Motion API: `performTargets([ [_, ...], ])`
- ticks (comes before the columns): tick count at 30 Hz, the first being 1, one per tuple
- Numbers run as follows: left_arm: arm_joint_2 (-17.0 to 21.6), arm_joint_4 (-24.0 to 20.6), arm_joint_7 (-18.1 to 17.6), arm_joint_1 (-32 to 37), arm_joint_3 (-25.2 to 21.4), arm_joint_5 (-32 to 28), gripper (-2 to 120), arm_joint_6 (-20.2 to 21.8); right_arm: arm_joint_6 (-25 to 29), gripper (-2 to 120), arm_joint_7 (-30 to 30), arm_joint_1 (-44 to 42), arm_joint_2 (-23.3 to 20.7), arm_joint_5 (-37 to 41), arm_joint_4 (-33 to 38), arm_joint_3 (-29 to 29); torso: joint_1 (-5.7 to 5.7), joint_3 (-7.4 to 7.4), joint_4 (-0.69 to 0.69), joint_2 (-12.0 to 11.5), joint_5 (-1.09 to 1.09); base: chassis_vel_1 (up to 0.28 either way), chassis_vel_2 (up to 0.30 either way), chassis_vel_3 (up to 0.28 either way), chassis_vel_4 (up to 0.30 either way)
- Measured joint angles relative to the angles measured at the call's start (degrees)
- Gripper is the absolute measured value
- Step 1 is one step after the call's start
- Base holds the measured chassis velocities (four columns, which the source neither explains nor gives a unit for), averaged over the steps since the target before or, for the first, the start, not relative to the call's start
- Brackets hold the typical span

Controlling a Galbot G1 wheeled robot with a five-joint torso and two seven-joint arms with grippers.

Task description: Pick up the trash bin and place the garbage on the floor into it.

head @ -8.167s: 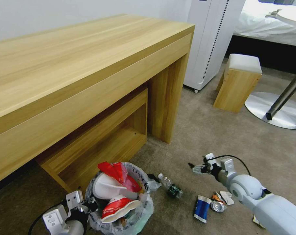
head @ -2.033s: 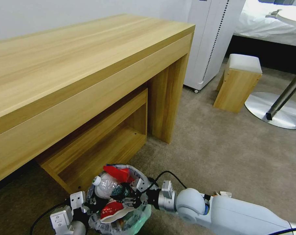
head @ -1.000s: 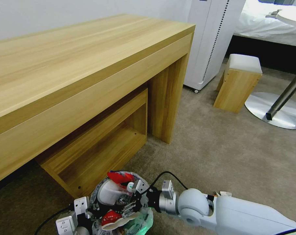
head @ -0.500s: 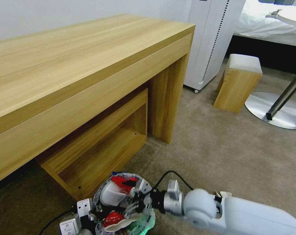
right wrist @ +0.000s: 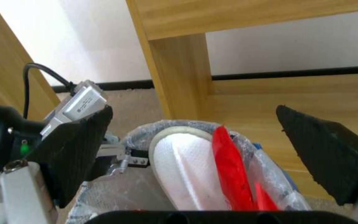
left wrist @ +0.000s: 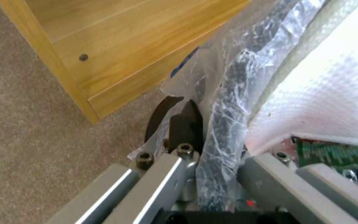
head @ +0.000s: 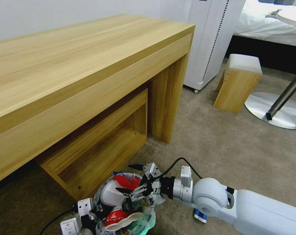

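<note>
The trash bin (head: 144,220), lined with a crinkled clear bag, stands at the bottom of the head view. My left gripper (head: 93,213) is shut on its rim (left wrist: 228,93). The bin holds a white slipper (head: 109,193), a red wrapper (head: 124,181), a red-white cup (head: 119,218) and a green-labelled bottle (head: 130,205). My right gripper (head: 130,179) hovers just above the bin's contents, open wide and holding nothing; its black fingertips (right wrist: 84,140) frame the slipper (right wrist: 183,174) and wrapper (right wrist: 228,168). A blue-white packet (head: 198,215) lies on the carpet under my right arm.
A long wooden desk (head: 89,65) with a low shelf unit (head: 99,140) stands right behind the bin. Farther right are a white appliance (head: 213,39), a small wooden stool (head: 239,81) and a round metal table base (head: 278,111). Open carpet lies to the right.
The bottle that lay on the floor is now in the bin. My right gripper has let go, opened wide and lifted up from the bin. The bin shifted slightly right.
</note>
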Motion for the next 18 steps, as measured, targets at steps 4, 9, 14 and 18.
performTargets([
  [4,-0.76,0.06,0.21,0.44,0.34,0.84,0,0.0,-0.16,100,-0.87,-0.11,-0.56,0.12,0.44,0.16,0.0,0.0,0.0,0.0,-0.01,0.0,0.0,0.0,0.0],
  [9,-1.06,0.03,0.25,0.44,0.17,1.02,0,-0.01,0.37,100,-1.31,-0.59,-0.96,-0.76,0.84,-0.14,0.0,0.0,0.0,0.0,-0.01,0.0,0.0,0.0,0.0],
  [14,-1.08,-0.21,0.5,0.69,-0.16,1.14,0,-0.01,1.03,100,-0.85,-2.62,-0.36,-1.01,0.76,6.38,0.0,0.0,0.0,0.0,-0.01,0.0,0.0,0.0,0.0],
  [18,-0.75,-0.53,1.03,0.7,-0.45,1.27,0,-0.03,1.09,100,-0.28,-4.03,0.62,-0.46,0.36,15.19,0.0,0.0,0.01,0.0,-0.01,0.0,0.0,0.0,0.0],
])
